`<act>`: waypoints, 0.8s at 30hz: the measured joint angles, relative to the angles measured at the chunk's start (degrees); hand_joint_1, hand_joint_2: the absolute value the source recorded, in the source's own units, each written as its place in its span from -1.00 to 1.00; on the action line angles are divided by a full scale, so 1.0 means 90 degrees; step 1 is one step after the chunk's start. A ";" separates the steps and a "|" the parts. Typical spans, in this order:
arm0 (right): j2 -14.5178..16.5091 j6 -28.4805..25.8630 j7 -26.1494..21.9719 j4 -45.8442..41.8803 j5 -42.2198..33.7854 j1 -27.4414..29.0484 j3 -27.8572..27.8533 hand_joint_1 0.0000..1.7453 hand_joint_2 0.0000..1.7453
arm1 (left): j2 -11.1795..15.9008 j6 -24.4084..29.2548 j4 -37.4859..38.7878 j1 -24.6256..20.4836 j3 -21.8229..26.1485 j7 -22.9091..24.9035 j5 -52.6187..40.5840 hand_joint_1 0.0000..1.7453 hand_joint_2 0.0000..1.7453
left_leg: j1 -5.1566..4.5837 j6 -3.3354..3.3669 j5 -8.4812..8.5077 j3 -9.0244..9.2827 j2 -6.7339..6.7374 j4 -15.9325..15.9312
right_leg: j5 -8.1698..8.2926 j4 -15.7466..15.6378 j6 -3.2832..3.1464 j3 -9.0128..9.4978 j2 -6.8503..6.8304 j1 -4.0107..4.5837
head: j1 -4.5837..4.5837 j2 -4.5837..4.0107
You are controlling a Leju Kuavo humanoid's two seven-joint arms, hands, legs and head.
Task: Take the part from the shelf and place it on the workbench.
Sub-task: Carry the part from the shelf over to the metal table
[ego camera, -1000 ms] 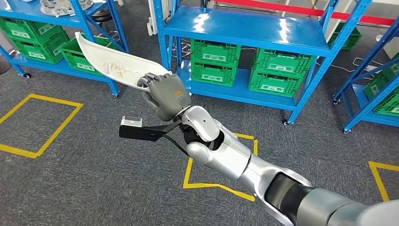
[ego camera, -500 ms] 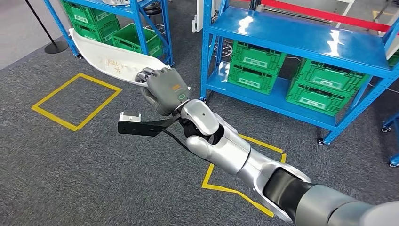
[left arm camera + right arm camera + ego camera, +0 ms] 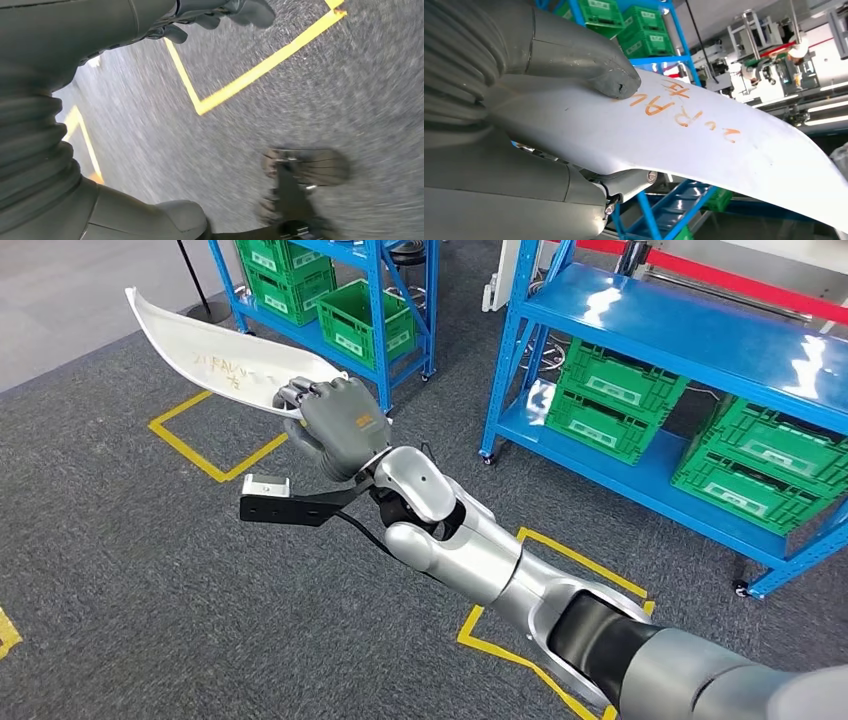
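Carrying: the right robot hand was closed around one end of the long, curved white plastic part, thumb pressed on its upper face and fingers wrapped beneath, holding it out over the floor, clear of any shelf.
Step in hand: judged as transport; the part was off the shelf and no tabletop appeared in the head view.
Next move: it probably called for finding the tabletop, keeping the long panel level and clear of the shelf posts, then lowering it flat before letting go.
Part: smooth, glossy, thin, blade-like shell tapering to an upturned tip, with orange handwriting on its face; likely light but awkward, held from one end.
Left robot hand: the left wrist view showed dark fingertips over the floor, blurred; whether they were apart or curled could not be told.
Floor: rough dark grey carpet with yellow tape outlines.
Shelving: glossy blue metal racks bearing ribbed green plastic crates.
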 joint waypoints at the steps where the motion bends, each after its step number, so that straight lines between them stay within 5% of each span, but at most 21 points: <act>1: 0.0046 -0.0007 0.0003 0.0021 0.0036 -0.0012 0.0002 1.00 1.00 | -0.0005 0.0043 0.0001 0.0020 0.0085 -0.0052 0.0113 -1.00 1.00 | 0.0002 0.0043 0.0010 -0.0009 -0.0078 -0.0006 | -0.0014 -0.0001 0.0036 0.0009 -0.0034 -0.0009 | 0.0008 0.0000; 3: 0.0109 -0.0010 -0.0027 0.0071 0.0082 -0.0058 0.0007 1.00 1.00 | -0.0028 0.0110 0.0004 0.0048 0.0213 -0.0121 0.0194 -1.00 1.00 | 0.0018 0.0127 0.0040 -0.0011 -0.0220 -0.0030 | -0.0165 0.0190 0.0108 -0.0050 0.0195 -0.0050 | 0.0016 0.0000; 5: 0.0119 -0.0014 -0.0062 0.0152 0.0096 -0.0105 0.0013 1.00 1.00 | -0.0066 0.0150 0.0005 0.0037 0.0287 -0.0164 0.0209 -1.00 1.00 | 0.0032 0.0185 0.0061 -0.0015 -0.0376 -0.0042 | -0.0543 0.0889 0.0148 -0.0360 0.0615 -0.0078 | 0.0032 0.0000; 7: 0.0119 -0.0016 -0.0090 0.0248 0.0102 -0.0120 0.0016 1.00 1.00 | -0.0102 0.0158 0.0008 0.0028 0.0332 -0.0184 0.0211 -1.00 1.00 | 0.0026 0.0205 0.0065 -0.0024 -0.0561 -0.0035 | -0.0854 0.1722 0.0152 -0.0785 0.0791 -0.0074 | 0.0040 0.0000; 8: 0.0119 -0.0018 -0.0113 0.0289 0.0104 -0.0129 0.0019 1.00 1.00 | -0.0114 0.0149 0.0010 0.0032 0.0345 -0.0187 0.0212 -1.00 1.00 | 0.0023 0.0205 0.0066 -0.0027 -0.0660 -0.0026 | -0.0845 0.1889 0.0141 -0.0894 0.0815 -0.0069 | 0.0040 0.0000; 10: 0.0121 -0.0029 -0.0154 0.0351 0.0106 -0.0191 0.0024 1.00 1.00 | -0.0123 0.0095 0.0015 0.0030 0.0363 -0.0181 0.0212 -1.00 1.00 | 0.0021 0.0199 0.0070 -0.0029 -0.0861 0.0003 | -0.0474 0.1473 0.0097 -0.0747 0.0882 -0.0066 | 0.0040 0.0000; 12: 0.0124 -0.0052 -0.0145 0.0389 0.0118 -0.0289 0.0025 1.00 1.00 | -0.0124 0.0036 0.0015 -0.0001 0.0369 -0.0139 0.0209 -1.00 1.00 | 0.0020 0.0168 0.0075 -0.0044 -0.1039 0.0037 | -0.0045 0.0579 0.0044 -0.0354 0.1164 -0.0076 | 0.0035 0.0000; 14: 0.0144 -0.0077 -0.0120 0.0403 0.0143 -0.0354 0.0025 1.00 1.00 | -0.0121 -0.0002 0.0013 -0.0048 0.0382 -0.0077 0.0202 -1.00 1.00 | 0.0033 0.0091 0.0101 -0.0091 -0.1195 0.0037 | 0.0087 0.0133 0.0013 -0.0166 0.1356 -0.0070 | 0.0031 0.0000; 16: 0.0193 -0.0089 -0.0091 0.0404 0.0165 -0.0388 0.0026 1.00 1.00 | -0.0117 -0.0032 0.0012 -0.0071 0.0403 -0.0030 0.0192 -1.00 1.00 | 0.0055 -0.0014 0.0154 -0.0143 -0.1349 -0.0012 | 0.0103 0.0086 -0.0035 -0.0158 0.1247 -0.0057 | 0.0033 0.0000; 17: 0.0227 -0.0090 -0.0070 0.0404 0.0174 -0.0409 0.0026 1.00 1.00 | -0.0115 -0.0041 0.0012 -0.0072 0.0412 -0.0014 0.0182 -1.00 1.00 | 0.0052 -0.0047 0.0157 -0.0165 -0.1307 -0.0008 | 0.0130 0.0048 -0.0075 -0.0145 0.1166 -0.0062 | 0.0032 0.0000; 19: 0.0278 -0.0092 -0.0037 0.0405 0.0188 -0.0457 0.0026 1.00 1.00 | -0.0112 -0.0043 0.0013 -0.0099 0.0419 0.0006 0.0152 -1.00 1.00 | 0.0022 -0.0083 -0.0023 -0.0321 -0.0945 0.0278 | 0.0186 -0.0032 -0.0157 -0.0117 0.0993 -0.0078 | 0.0005 0.0000; 21: 0.0294 -0.0089 -0.0017 0.0412 0.0201 -0.0485 0.0026 1.00 1.00 | -0.0106 -0.0043 0.0012 -0.0165 0.0420 -0.0012 0.0123 -1.00 1.00 | 0.0016 -0.0105 -0.0423 -0.0670 -0.0529 0.1053 | 0.0198 -0.0049 -0.0200 -0.0113 0.0797 -0.0054 | -0.0018 0.0000; 23: 0.0292 -0.0081 -0.0001 0.0427 0.0219 -0.0489 0.0026 1.00 1.00 | -0.0085 -0.0043 0.0008 -0.0214 0.0420 -0.0024 0.0093 -1.00 1.00 | 0.0030 -0.0137 -0.0635 -0.0949 -0.0409 0.1683 | 0.0190 -0.0045 -0.0212 -0.0117 0.0586 -0.0039 | -0.0019 0.0000; 24: 0.0294 -0.0080 0.0008 0.0433 0.0232 -0.0493 0.0026 1.00 1.00 | -0.0071 -0.0043 0.0007 -0.0222 0.0420 -0.0014 0.0081 -1.00 1.00 | 0.0037 -0.0150 -0.0583 -0.0936 -0.0384 0.1691 | 0.0185 -0.0043 -0.0210 -0.0118 0.0492 -0.0039 | -0.0021 0.0000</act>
